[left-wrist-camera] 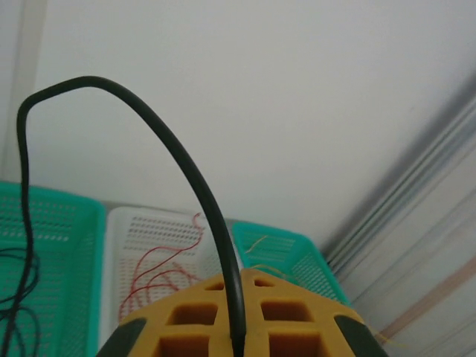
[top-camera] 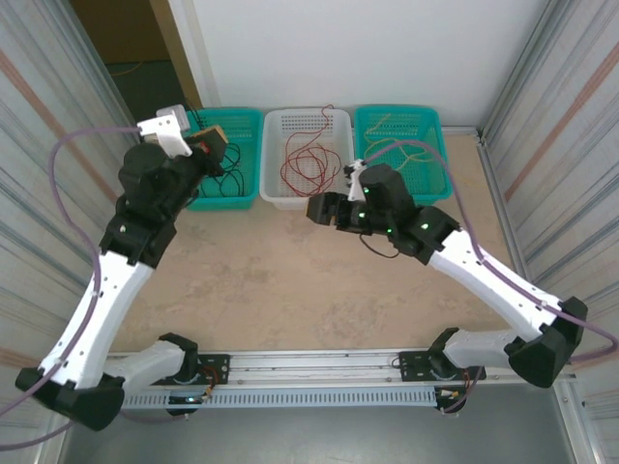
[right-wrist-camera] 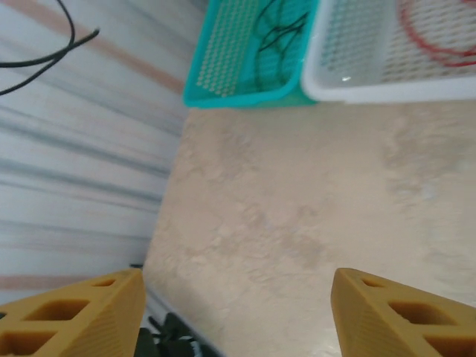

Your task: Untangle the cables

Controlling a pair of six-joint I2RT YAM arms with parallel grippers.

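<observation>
**Top view.** The left claw hangs over the left green basket at upper left, clenched on a black cable whose coils lie inside that basket. The white basket at top centre holds the red cable. The right green basket holds the yellow cable. The right claw sits over the table, just in front of the white basket.

**Left wrist view.** The black cable rises from between the pinched fingers at the bottom edge, arcs to upper left, then drops towards the green basket at lower left.

Judgement: the step in hand is getting this last black length in with its own colour. Lower it well below the rim before letting go, so the springy arc does not flop over onto the red cable next door.

**Right wrist view.** The right claw is released, its fingers wide apart with nothing between them and bare table beyond. A loose black strand crosses the upper left corner. Keep this claw clear of it.
</observation>
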